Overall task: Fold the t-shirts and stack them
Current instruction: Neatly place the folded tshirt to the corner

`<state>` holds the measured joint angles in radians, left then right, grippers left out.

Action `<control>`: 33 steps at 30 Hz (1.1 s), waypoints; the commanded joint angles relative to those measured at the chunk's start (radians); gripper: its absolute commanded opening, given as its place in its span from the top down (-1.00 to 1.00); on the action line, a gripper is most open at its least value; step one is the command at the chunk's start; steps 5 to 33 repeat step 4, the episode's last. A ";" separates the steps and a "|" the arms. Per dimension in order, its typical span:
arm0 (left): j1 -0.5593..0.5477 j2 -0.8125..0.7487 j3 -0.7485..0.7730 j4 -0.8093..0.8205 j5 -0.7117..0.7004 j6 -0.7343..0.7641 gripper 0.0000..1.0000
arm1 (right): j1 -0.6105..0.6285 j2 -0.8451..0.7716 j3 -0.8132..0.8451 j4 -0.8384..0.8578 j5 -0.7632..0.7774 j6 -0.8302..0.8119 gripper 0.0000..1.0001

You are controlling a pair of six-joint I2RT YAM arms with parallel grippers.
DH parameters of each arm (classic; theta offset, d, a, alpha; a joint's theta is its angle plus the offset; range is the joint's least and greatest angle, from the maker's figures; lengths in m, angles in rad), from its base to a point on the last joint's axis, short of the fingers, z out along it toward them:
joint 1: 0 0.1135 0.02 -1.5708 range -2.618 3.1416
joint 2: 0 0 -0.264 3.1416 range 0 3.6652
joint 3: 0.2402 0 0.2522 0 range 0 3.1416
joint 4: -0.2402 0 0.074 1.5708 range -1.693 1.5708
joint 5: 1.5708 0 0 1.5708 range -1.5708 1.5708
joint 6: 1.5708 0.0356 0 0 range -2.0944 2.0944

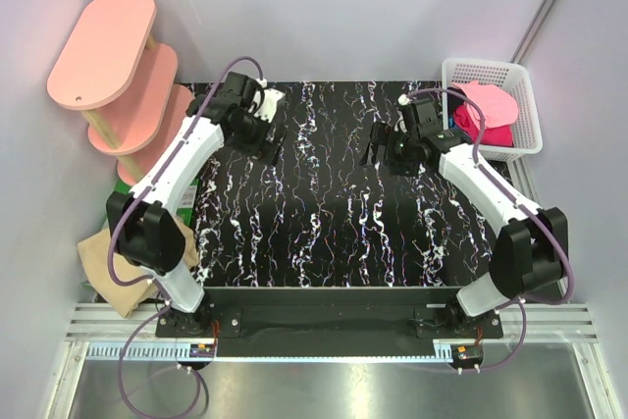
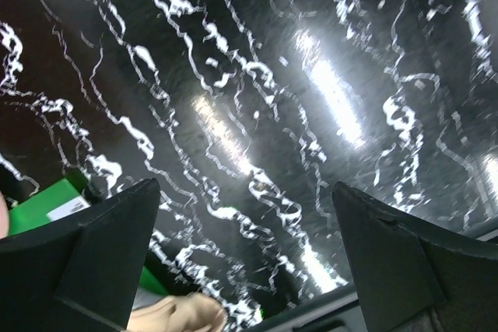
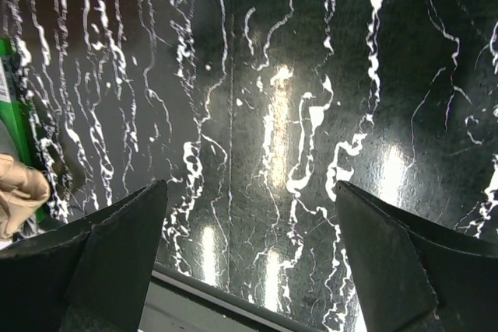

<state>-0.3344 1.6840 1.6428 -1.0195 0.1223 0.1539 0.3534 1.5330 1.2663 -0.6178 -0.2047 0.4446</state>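
Observation:
Pink and magenta t-shirts (image 1: 488, 110) lie bunched in a white basket (image 1: 527, 80) at the table's far right. A tan t-shirt (image 1: 116, 262) lies crumpled off the table's left edge, beside the left arm's base. It also shows as a tan bit of cloth at the bottom of the left wrist view (image 2: 177, 315) and at the left edge of the right wrist view (image 3: 19, 190). My left gripper (image 1: 265, 139) (image 2: 245, 192) is open and empty above the far left of the black marbled table (image 1: 314, 213). My right gripper (image 1: 379, 147) (image 3: 249, 192) is open and empty above the far middle-right.
A pink three-tier oval shelf (image 1: 103, 46) stands at the far left beside the table. A flat green thing (image 2: 39, 209) shows at the table's edge in the left wrist view and in the right wrist view (image 3: 9, 83); I cannot tell what it is.

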 commanded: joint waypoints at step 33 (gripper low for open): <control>-0.005 -0.049 -0.032 0.139 -0.016 -0.094 -0.98 | 0.004 -0.043 0.073 -0.003 0.022 -0.023 -0.95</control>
